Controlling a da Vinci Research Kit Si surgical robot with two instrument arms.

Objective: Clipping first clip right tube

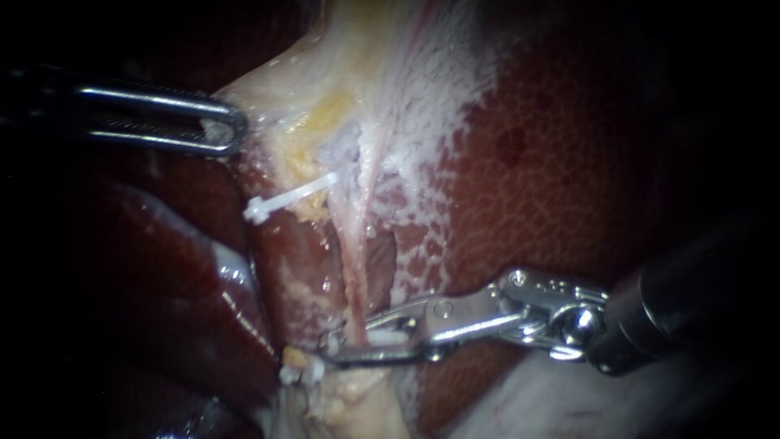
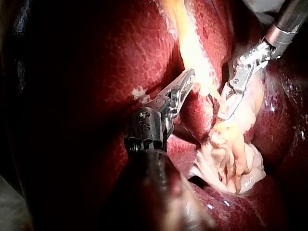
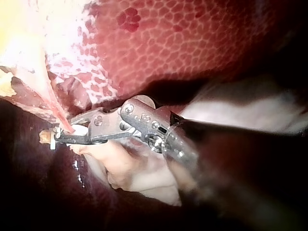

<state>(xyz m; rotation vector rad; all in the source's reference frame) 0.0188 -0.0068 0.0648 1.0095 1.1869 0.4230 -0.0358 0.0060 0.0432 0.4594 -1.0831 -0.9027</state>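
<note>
Risks: the right instrument (image 1: 349,339) has its claw low on the right tube (image 1: 351,268). If it closes skewed or only partway across, the loaded clip (image 1: 390,329) could catch half the tube or slide off. Any sideways pull at closure could tear that thin pink strand. The liver (image 1: 569,162) lies close behind, so the tip could nick it. The left instrument (image 1: 227,130) has its claw clenched on the pale tissue (image 1: 260,106), well apart; a slip there loses tension. Position: the tube runs down between the two halves of the right claw, which grasps the white clip with a gap showing, not squeezed home. The other clip (image 1: 288,195) sits higher, beside the tube.
</note>
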